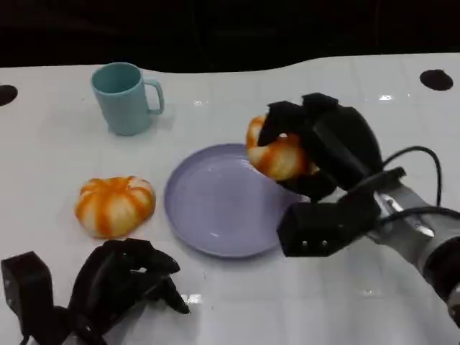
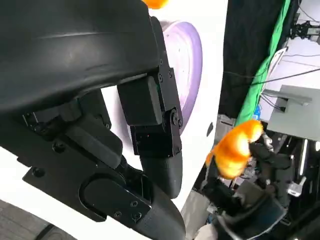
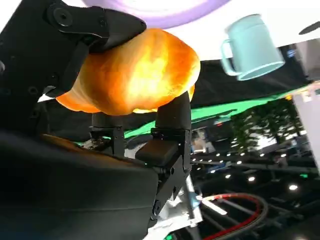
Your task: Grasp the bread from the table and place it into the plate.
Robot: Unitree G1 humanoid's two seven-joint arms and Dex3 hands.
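My right hand [image 1: 327,147] grips an orange-and-white bread roll [image 1: 277,154] and holds it over the right rim of the lavender plate [image 1: 215,205]. In the right wrist view the roll [image 3: 132,72] sits between the black fingers [image 3: 172,117], with the plate's edge [image 3: 155,10] beside it. In the left wrist view the same roll [image 2: 235,150] hangs in the far hand past the plate [image 2: 187,55]. A second striped roll [image 1: 115,205] lies on the table left of the plate. My left hand [image 1: 126,280] rests low near the table's front edge with fingers curled and nothing in them.
A pale teal mug [image 1: 126,97] stands at the back left, its handle toward the plate; the right wrist view also shows the mug [image 3: 252,47]. Dark round marks sit at the table's far left edge [image 1: 6,93] and far right [image 1: 436,79].
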